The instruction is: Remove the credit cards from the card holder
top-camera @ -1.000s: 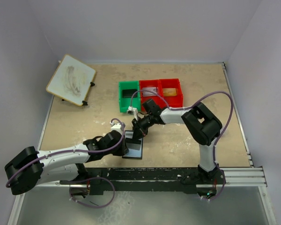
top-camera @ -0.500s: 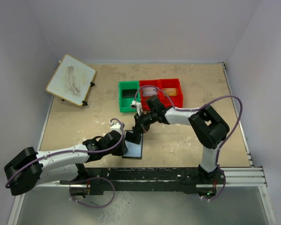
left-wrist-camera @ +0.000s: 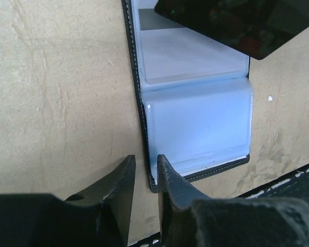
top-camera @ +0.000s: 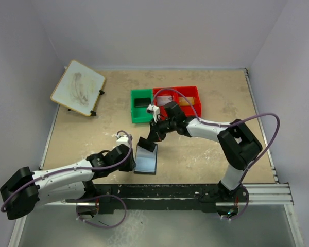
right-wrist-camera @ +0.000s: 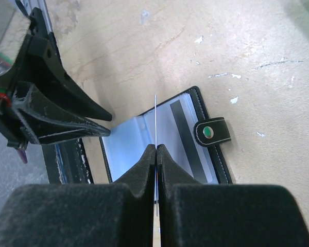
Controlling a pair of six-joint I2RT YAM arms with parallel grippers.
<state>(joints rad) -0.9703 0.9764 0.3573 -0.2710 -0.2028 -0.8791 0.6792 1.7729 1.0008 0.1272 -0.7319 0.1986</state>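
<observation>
Card holder (top-camera: 146, 162) — open flat, pale blue pockets facing up, black tab (right-wrist-camera: 212, 133) unfastened — lies directly below the right gripper (right-wrist-camera: 156, 149). Its near corner sits at the left gripper (left-wrist-camera: 145, 160) fingertips. One dark credit card (top-camera: 147, 143) is clamped in the right jaws, tilted, raised above the holder's far half.

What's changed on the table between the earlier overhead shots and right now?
The right gripper, shut on a dark credit card, has risen and drawn back from the card holder, so the card now hangs tilted above the holder's far end. The holder stayed lying open in the same spot, and the left gripper stayed at its near-left corner.
</observation>
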